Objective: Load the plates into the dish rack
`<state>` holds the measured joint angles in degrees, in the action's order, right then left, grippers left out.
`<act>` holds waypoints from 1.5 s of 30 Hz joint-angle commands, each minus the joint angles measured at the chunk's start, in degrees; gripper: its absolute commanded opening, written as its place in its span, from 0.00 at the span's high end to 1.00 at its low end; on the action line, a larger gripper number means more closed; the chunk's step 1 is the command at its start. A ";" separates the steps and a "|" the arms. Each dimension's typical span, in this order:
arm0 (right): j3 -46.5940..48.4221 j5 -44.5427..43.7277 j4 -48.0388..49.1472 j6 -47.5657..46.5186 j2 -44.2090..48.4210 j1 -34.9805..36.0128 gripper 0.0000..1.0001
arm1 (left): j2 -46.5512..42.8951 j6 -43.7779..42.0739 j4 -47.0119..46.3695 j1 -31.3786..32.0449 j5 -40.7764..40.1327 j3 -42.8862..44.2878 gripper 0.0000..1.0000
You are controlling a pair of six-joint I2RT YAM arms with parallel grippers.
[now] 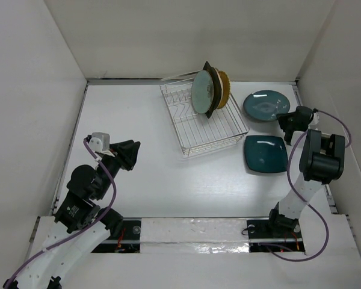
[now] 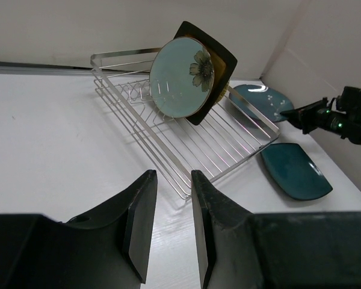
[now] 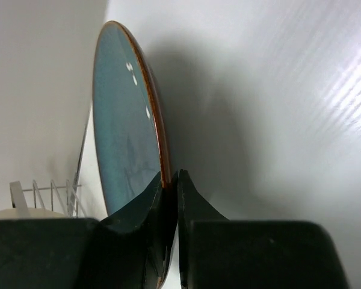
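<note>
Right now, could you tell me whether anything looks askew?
Yes: the round pale green plate and the square black-rimmed plate behind it lean tilted together at the far corner of the silver wire dish rack, not upright, and the rack sits skewed on the table.

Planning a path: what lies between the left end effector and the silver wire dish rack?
Only bare white tabletop separates left end effector from wire rack, in top view.

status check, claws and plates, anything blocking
Right claw shut on round teal plate rim. Left claw open, empty, left of dish rack. Square teal plate flat beside rack; near slots free.
</note>
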<state>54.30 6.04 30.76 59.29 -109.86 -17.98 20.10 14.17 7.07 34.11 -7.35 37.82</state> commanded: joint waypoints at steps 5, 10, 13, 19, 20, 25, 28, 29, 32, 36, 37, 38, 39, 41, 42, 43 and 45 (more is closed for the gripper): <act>8.61 -20.09 4.93 -14.62 23.63 8.82 1.00 | 0.38 -0.46 -2.41 -0.01 -1.08 -0.82 0.73; 12.57 -30.29 4.56 -33.13 29.79 21.45 1.00 | 0.12 -0.46 -2.41 -0.01 -0.91 -0.82 0.73; 16.70 -32.59 4.75 -41.49 29.19 26.66 1.00 | 0.03 -0.46 -2.32 -0.01 -0.82 -0.82 0.73; 29.07 -34.87 1.50 -53.73 23.65 37.83 1.00 | -0.59 -0.46 -2.32 -0.01 -0.73 -0.82 0.73; 31.11 -34.70 0.27 -54.62 22.43 38.80 1.00 | -0.85 -0.46 -2.32 -0.01 -0.64 -0.82 0.73; 42.36 -37.85 -6.14 -64.10 12.15 45.57 1.00 | -1.03 -0.38 -2.41 -0.01 -0.20 -0.82 0.72; 48.69 -41.28 -7.82 -68.93 5.83 47.94 1.00 | -1.20 -0.46 -2.41 -0.01 -0.20 -0.82 0.72; 50.27 -42.07 -8.26 -69.91 4.32 47.95 1.00 | -1.29 -0.38 -2.41 -0.01 -0.38 -0.91 0.72; 54.41 -44.62 -8.79 -73.34 -0.34 49.35 1.00 | -1.46 -0.38 -2.50 -0.01 -0.38 -0.91 0.72; 56.44 -45.51 -9.49 -74.76 -3.34 49.88 1.00 | -1.46 -0.38 -2.50 -0.01 -0.20 -0.91 0.72; 56.35 -45.59 -9.58 -74.84 -3.60 49.88 1.00 | -1.38 -0.38 -2.59 -0.01 -0.12 -0.91 0.72; 56.09 -45.68 -9.58 -74.84 -3.86 49.88 1.00 | -1.46 -0.38 -2.59 -0.01 -0.12 -0.91 0.72; 55.65 -45.51 -9.76 -74.58 -3.95 50.40 1.00 | -1.46 -0.38 -2.59 -0.01 -0.03 -0.91 0.72; 54.16 -45.24 -9.58 -74.14 -4.04 50.41 1.00 | -1.46 -0.38 -2.59 -0.01 -0.03 -0.91 0.72; 53.63 -45.24 -9.67 -74.05 -4.39 51.11 1.00 | -1.46 -0.38 -2.59 -0.01 -0.03 -0.91 0.72; 53.19 -45.42 -9.58 -74.14 -4.57 51.81 1.00 | -1.46 -0.38 -2.59 -0.01 -0.03 -0.91 0.72; 50.91 -45.51 -8.71 -73.88 -4.83 52.42 1.00 | -1.46 -0.38 -2.59 -0.01 -0.03 -0.91 0.72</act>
<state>104.05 -37.15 9.34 -14.00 -117.93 32.99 19.27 14.15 7.09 34.11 -7.73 37.82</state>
